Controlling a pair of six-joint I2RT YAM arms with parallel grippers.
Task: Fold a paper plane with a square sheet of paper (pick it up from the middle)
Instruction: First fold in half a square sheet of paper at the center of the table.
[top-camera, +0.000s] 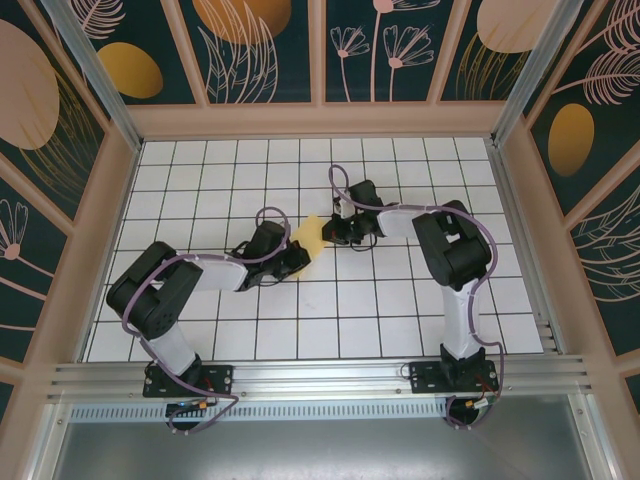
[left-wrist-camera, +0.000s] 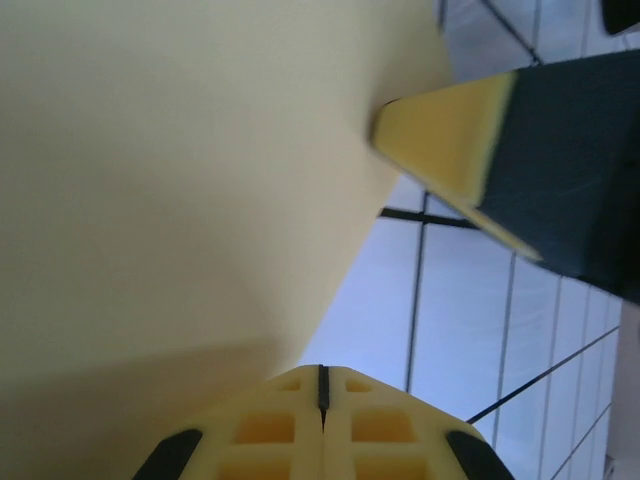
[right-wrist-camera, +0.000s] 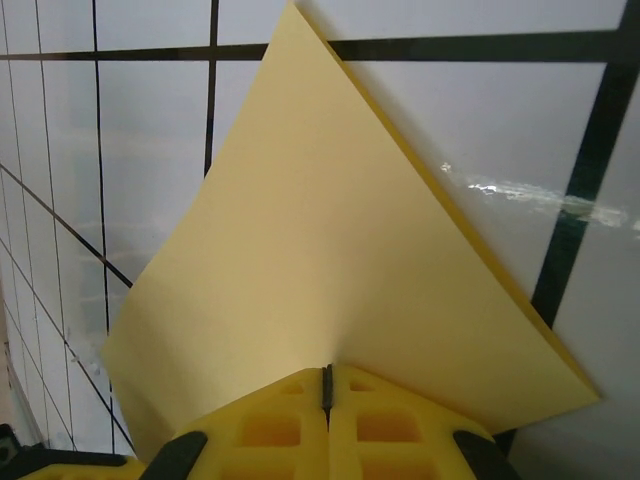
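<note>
R gripper (right-wrist-camera: 326, 374): jaws shut tight, square sheet of paper (right-wrist-camera: 320, 230) nipped at the seam betw. the tips, fanned up and away w/ one corner pointed at the far grid lines. L gripper (left-wrist-camera: 322, 374): jaws also closed; sheet edge is met at the tips, but whether it's pinched can't be told. A yellow-padded finger of the R gripper (left-wrist-camera: 445, 135) is pressed to the sheet's edge. From above, the sheet is seen betw. both grippers, mid-table (top-camera: 400, 300).
</note>
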